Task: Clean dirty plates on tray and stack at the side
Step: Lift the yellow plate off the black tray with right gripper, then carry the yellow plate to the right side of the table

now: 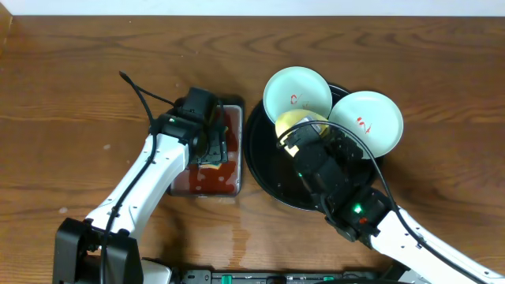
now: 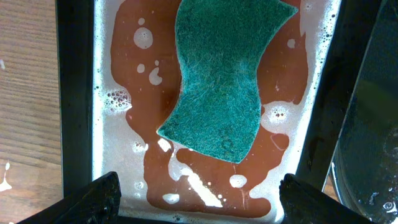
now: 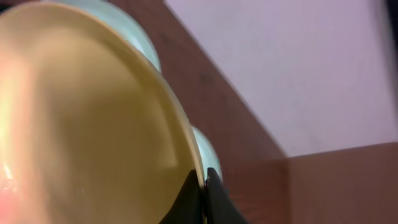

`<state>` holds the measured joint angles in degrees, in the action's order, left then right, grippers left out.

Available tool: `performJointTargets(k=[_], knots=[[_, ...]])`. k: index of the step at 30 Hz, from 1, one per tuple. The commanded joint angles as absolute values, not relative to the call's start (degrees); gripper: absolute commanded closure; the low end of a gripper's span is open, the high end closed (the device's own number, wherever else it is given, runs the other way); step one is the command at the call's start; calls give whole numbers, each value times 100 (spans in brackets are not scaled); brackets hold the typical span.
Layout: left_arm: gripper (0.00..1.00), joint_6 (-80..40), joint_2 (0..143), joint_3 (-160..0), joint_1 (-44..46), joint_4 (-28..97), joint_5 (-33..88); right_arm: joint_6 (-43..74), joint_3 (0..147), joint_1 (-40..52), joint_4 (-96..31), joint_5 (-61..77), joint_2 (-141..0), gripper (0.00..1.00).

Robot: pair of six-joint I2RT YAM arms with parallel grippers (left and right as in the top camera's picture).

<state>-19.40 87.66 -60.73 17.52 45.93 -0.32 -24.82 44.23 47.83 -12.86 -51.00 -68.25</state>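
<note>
Pinching the yellow plate [image 3: 93,124] with my right end effector [image 3: 203,190] lets me carry it off to set it down; my left end effector [image 2: 202,199] hangs apart over the sponge [image 2: 221,81].

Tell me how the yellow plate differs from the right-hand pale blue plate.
Colour: the yellow plate is pale yellow, the right-hand blue plate pale blue-white.
Grip: the right gripper pinches the yellow plate's rim; nothing holds the blue plate, which lies over the tray's far-right rim.
Marks: the blue plate shows red smears at centre; the yellow plate's centre is hidden.
Both are small round plates.
</note>
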Motion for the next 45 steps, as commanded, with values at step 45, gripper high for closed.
performJointTargets(k=[45], knots=[[18,-1914,8777,-6012,1743,4619,-40,4176,4423,-2989,-3002,652,-6783,99]])
